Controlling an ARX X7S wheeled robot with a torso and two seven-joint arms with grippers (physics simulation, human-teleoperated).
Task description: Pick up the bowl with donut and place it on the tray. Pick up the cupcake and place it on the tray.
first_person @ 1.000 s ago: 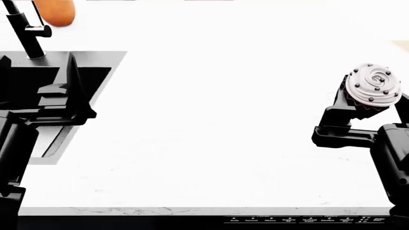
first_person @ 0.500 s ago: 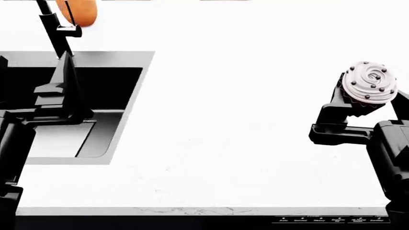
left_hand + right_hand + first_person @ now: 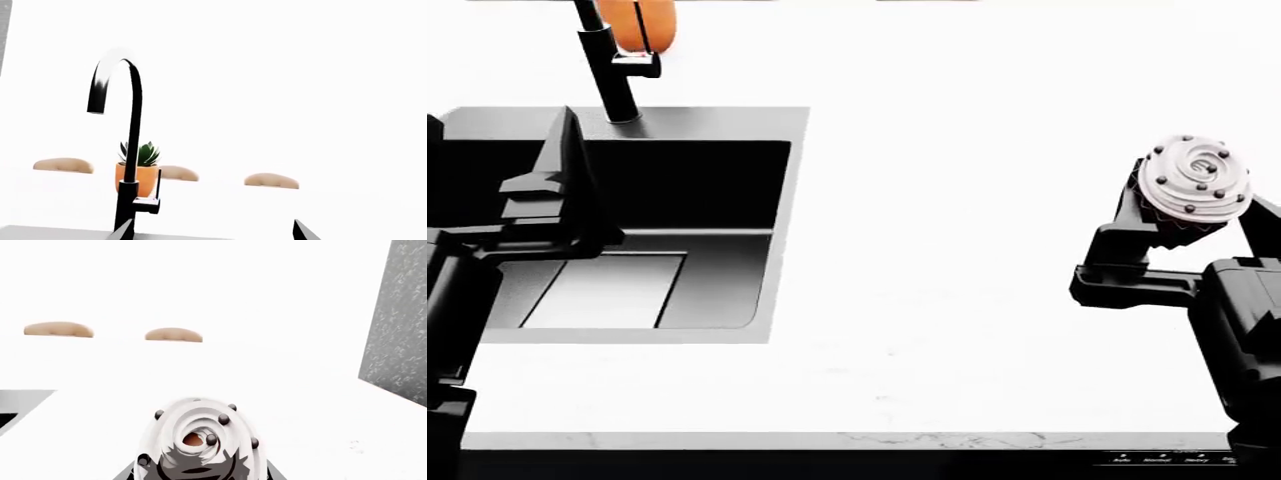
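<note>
Compared with the earlier head frames, black sink basin (image 3: pixel 654 220) and black gooseneck faucet (image 3: pixel 607 60) sit further right in view, so more of basin shows; orange pot (image 3: pixel 647 22) at back edge shifted right too. Cupcake and right arm keep almost the same spot at frame right.

Small cupcake with swirled white frosting, dark beads and dark pleated wrapper (image 3: pixel 1190 185) sits clamped in right gripper (image 3: pixel 1181 215), fingers closed on wrapper, held above white worktop (image 3: pixel 961 300) near its right side. Right wrist view shows same cupcake (image 3: pixel 200 440) from close, frosting swirl with a brownish centre, gripper (image 3: pixel 200 472) fingers flanking wrapper at frame edge.

Left gripper (image 3: pixel 554 190) hangs over sink basin, well apart from cupcake. Head view shows it side-on as one dark block; left wrist view shows two finger tips (image 3: pixel 123 232) far apart at frame edge, so fingers stand apart with nothing between them.

Sink basin: black walls, lighter grey flat floor panel, no objects seen inside it. Faucet stands at basin's back rim; left wrist view shows its curved spout (image 3: pixel 117 100) with side lever, and behind it orange pot holding a green spiky plant (image 3: pixel 139 167). Tan rounded shapes (image 3: pixel 63 165) line the far background.

Bowl, donut and tray not in any current view.
</note>
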